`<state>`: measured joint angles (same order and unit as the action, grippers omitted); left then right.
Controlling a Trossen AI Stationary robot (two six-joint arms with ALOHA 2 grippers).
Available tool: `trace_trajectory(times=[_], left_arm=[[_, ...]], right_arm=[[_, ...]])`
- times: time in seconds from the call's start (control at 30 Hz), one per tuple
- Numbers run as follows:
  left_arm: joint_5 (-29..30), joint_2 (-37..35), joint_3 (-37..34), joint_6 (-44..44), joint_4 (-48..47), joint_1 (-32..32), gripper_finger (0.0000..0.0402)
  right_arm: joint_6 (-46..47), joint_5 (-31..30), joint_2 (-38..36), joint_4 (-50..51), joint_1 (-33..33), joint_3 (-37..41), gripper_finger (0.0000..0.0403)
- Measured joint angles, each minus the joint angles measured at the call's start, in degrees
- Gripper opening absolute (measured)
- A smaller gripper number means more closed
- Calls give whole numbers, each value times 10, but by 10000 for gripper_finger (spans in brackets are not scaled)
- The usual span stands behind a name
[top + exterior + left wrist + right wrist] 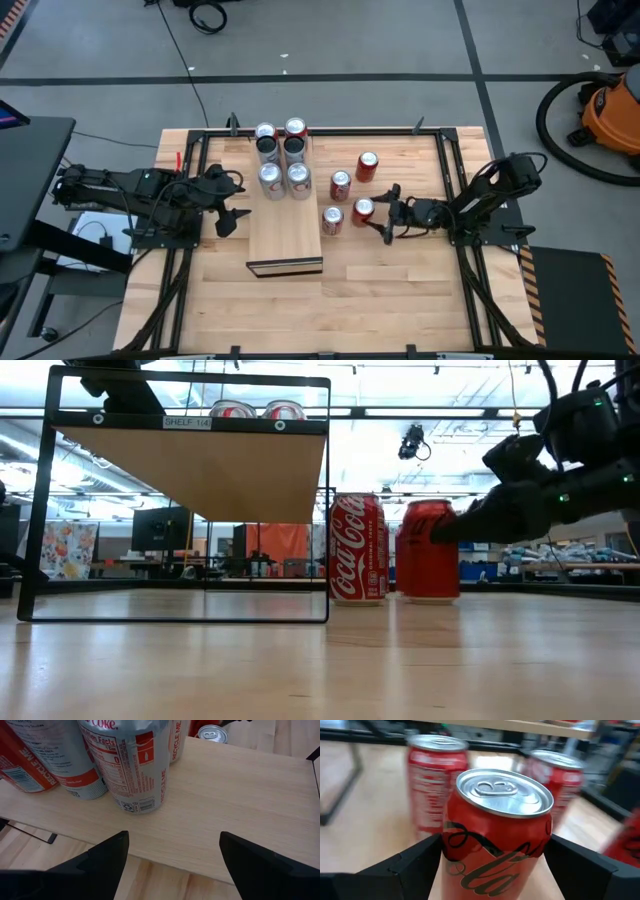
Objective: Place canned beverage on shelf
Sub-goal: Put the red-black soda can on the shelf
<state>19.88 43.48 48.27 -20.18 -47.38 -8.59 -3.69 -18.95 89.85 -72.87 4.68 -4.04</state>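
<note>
The right gripper has its fingers spread to either side of a red can, which stands upright on the tabletop. In the right wrist view this can fills the space between the two fingers, but whether the pads touch its sides cannot be told. Two more red cans stand blurred just beyond it, and a fourth stands farther off. In the low view the arm covers part of the can. The shelf lies well apart from this gripper, past the nearest can. Silver cans stand on the shelf's far half. The left gripper hangs beside the shelf's other long side, fingers apart and empty, the nearest silver can just ahead of it, cut off at the top.
</note>
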Motion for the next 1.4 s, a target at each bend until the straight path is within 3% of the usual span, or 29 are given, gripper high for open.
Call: trace_trajectory(times=[0.33,0.53,1.1,1.23,1.4], left_arm=[[0,0,0,0,0,0,322],[0,0,0,0,0,0,322],[0,0,0,-4,0,0,322],[0,0,0,-5,0,0,322],[0,0,0,-8,0,0,322]], right_arm=[[9,218,-5,3,-43,-14,348],[2,253,-5,21,-37,-26,348],[35,190,-11,113,1,-31,367],[39,96,-28,150,46,-32,358],[35,-63,-48,179,110,-32,349]])
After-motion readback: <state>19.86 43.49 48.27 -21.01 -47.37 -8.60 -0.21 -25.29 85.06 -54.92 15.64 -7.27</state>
